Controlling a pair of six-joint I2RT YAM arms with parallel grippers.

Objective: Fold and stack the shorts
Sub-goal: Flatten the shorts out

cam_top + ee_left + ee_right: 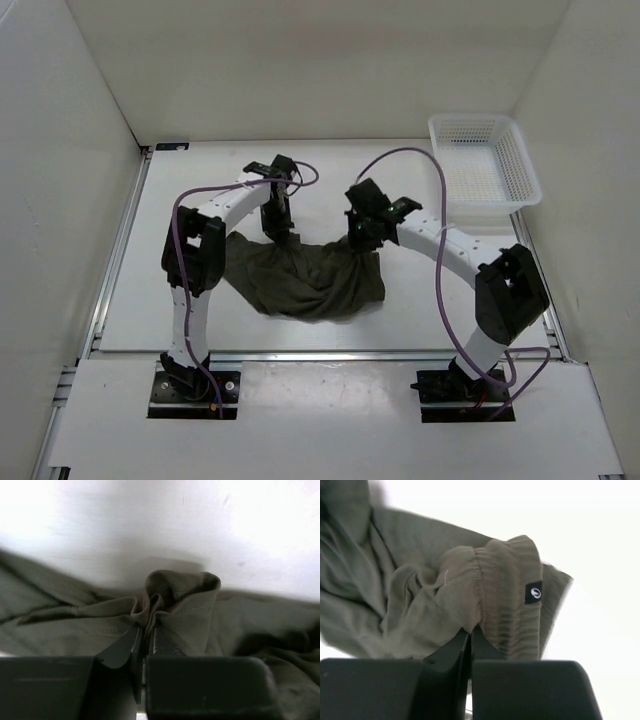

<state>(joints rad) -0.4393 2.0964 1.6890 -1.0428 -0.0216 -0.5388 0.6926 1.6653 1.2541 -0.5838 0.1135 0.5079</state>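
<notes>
Barely begun: the shorts [310,278] lie crumpled on the worktop [190,200] (no fold yet), left pincer [146,631] and right pincer [470,634] each clamped on a bunched edge; folding and stacking remain.

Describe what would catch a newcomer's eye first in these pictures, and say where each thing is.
The crumpled dark olive-green fabric shorts lie mid-table, sagging between the two arms. The left hand pinches one bunched edge, and the right hand pinches the ribbed waistband beside a small black label. A white mesh basket sits at the table's far right corner.
</notes>
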